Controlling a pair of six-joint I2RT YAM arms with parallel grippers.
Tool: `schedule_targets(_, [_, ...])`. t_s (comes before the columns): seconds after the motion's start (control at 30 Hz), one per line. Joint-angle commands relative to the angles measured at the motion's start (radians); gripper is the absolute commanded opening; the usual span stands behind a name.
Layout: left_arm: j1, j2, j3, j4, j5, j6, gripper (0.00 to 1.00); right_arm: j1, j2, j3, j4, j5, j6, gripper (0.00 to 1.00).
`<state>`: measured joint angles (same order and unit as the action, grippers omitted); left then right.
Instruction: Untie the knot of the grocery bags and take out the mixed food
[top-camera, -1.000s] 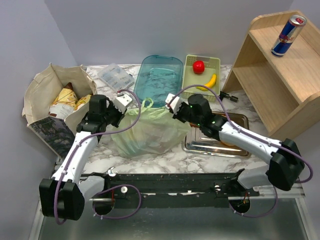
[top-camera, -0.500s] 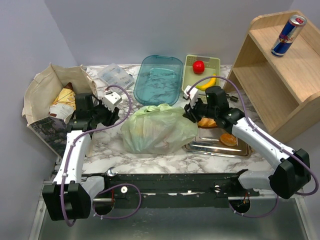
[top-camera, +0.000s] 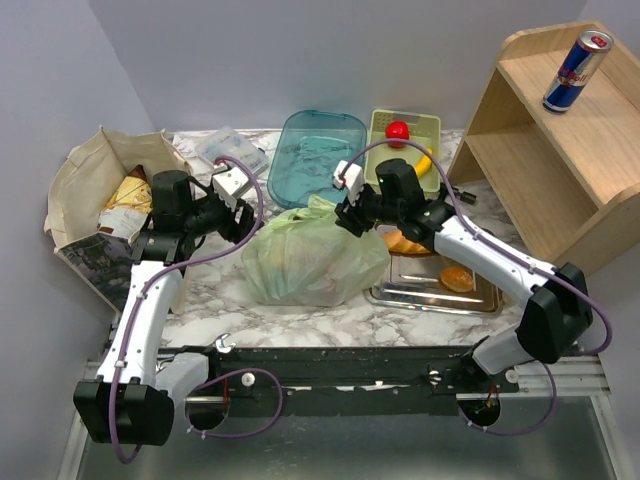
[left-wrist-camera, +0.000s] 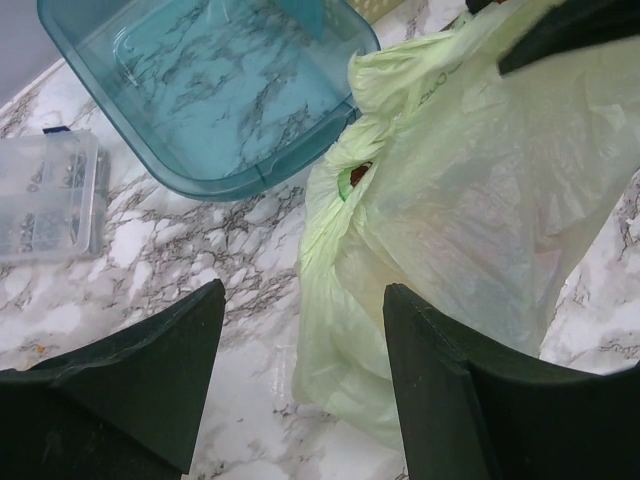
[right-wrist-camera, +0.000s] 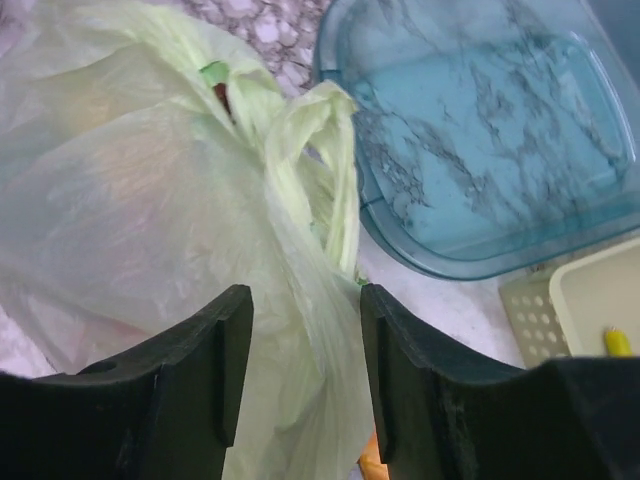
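Note:
The pale green grocery bag (top-camera: 315, 258) lies slumped mid-table, with orange and pink shapes of the food showing through it. A loose handle loop (right-wrist-camera: 318, 150) stands at its top, and I cannot make out a tied knot. At the bag's mouth a green and dark red bit (right-wrist-camera: 215, 80) shows. My left gripper (left-wrist-camera: 305, 340) is open at the bag's left edge. My right gripper (right-wrist-camera: 305, 330) is open, and a fold of the bag hangs between its fingers without being pinched. The beige tote (top-camera: 85, 165) stands at the left, holding wrapped packs (top-camera: 135, 195).
A blue tub (top-camera: 335, 130) sits behind the bag. Beside it, a yellow-green basket (top-camera: 380, 150) holds a red fruit (top-camera: 397, 133) and a banana (top-camera: 422, 163). A metal tray (top-camera: 430, 295) with buns is at the right. A clear box (left-wrist-camera: 45, 195) is at the back left. The wooden shelf (top-camera: 560, 150) carries a can.
Both grippers have opened and the bag, which was pulled up between them, has sagged onto the table. The right gripper swung out over the tray and came back to the bag's top.

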<state>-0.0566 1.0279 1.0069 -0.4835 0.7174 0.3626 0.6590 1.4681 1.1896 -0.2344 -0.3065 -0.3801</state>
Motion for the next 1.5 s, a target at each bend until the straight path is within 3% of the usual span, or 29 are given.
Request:
schedule_targets(0.0, [-0.007, -0.034, 0.009, 0.025, 0.002, -0.008, 0.66, -0.007, 0.040, 0.090, 0.015, 0.067, -0.012, 0.42])
schedule_targets(0.03, [-0.008, -0.039, 0.010, 0.019, 0.000, 0.000, 0.66, -0.008, 0.036, 0.113, -0.003, 0.033, -0.011, 0.36])
schedule_targets(0.1, [-0.007, -0.049, 0.015, 0.005, 0.008, 0.028, 0.66, -0.007, 0.023, 0.146, -0.035, -0.070, 0.004, 0.14])
schedule_targets(0.17, [-0.007, -0.059, 0.027, -0.010, 0.052, 0.064, 0.66, -0.007, 0.008, 0.176, -0.065, -0.162, 0.023, 0.01])
schedule_targets(0.3, [-0.016, -0.074, 0.049, -0.011, 0.156, 0.119, 0.73, -0.007, -0.002, 0.226, -0.130, -0.318, 0.059, 0.01])
schedule_targets(0.37, [-0.030, -0.075, 0.065, -0.010, 0.196, 0.139, 0.84, -0.007, -0.003, 0.233, -0.166, -0.360, 0.051, 0.01])
schedule_targets(0.4, [-0.045, -0.075, 0.076, -0.010, 0.211, 0.148, 0.96, -0.007, -0.005, 0.232, -0.183, -0.377, 0.040, 0.00])
schedule_targets(0.43, [-0.062, -0.076, 0.085, -0.004, 0.216, 0.148, 0.99, -0.008, -0.004, 0.231, -0.202, -0.394, 0.029, 0.01])
schedule_targets(0.6, [-0.191, -0.063, 0.124, 0.022, 0.173, 0.094, 0.99, -0.007, -0.002, 0.231, -0.234, -0.460, 0.016, 0.01])
schedule_targets(0.8, [-0.323, -0.019, 0.104, 0.040, 0.019, 0.100, 0.98, -0.007, -0.008, 0.227, -0.230, -0.484, 0.014, 0.01])
schedule_targets(0.87, [-0.351, -0.010, 0.099, 0.043, -0.020, 0.103, 0.84, -0.007, -0.011, 0.226, -0.233, -0.486, 0.007, 0.01])
schedule_targets(0.93, [-0.364, 0.009, 0.132, -0.004, -0.007, 0.086, 0.44, -0.007, -0.009, 0.229, -0.230, -0.473, 0.007, 0.01])
schedule_targets(0.97, [-0.366, 0.024, 0.162, -0.045, 0.010, 0.062, 0.19, -0.008, -0.009, 0.230, -0.222, -0.462, 0.008, 0.01])
schedule_targets(1.03, [-0.367, 0.053, 0.211, -0.107, 0.051, -0.032, 0.00, -0.006, -0.015, 0.223, -0.183, -0.410, 0.026, 0.04])
schedule_targets(1.1, [-0.365, 0.065, 0.220, -0.115, 0.114, -0.181, 0.00, -0.007, -0.025, 0.214, -0.130, -0.360, 0.052, 0.14])
schedule_targets(1.13, [-0.365, 0.059, 0.213, -0.101, 0.152, -0.262, 0.00, -0.007, -0.034, 0.207, -0.101, -0.328, 0.074, 0.25])
schedule_targets(1.2, [-0.365, 0.028, 0.166, 0.004, 0.225, -0.482, 0.00, -0.007, -0.053, 0.202, -0.061, -0.257, 0.117, 0.57])
schedule_targets(1.23, [-0.365, 0.015, 0.136, 0.080, 0.227, -0.594, 0.00, -0.007, -0.063, 0.203, -0.054, -0.221, 0.127, 0.66])
schedule_targets(1.33, [-0.359, -0.003, 0.104, 0.172, 0.160, -0.873, 0.00, -0.006, -0.128, 0.176, -0.044, -0.149, 0.112, 0.72])
schedule_targets(1.47, [-0.334, 0.031, 0.130, 0.146, 0.019, -1.085, 0.00, 0.001, -0.226, 0.093, 0.004, -0.141, 0.076, 0.72])
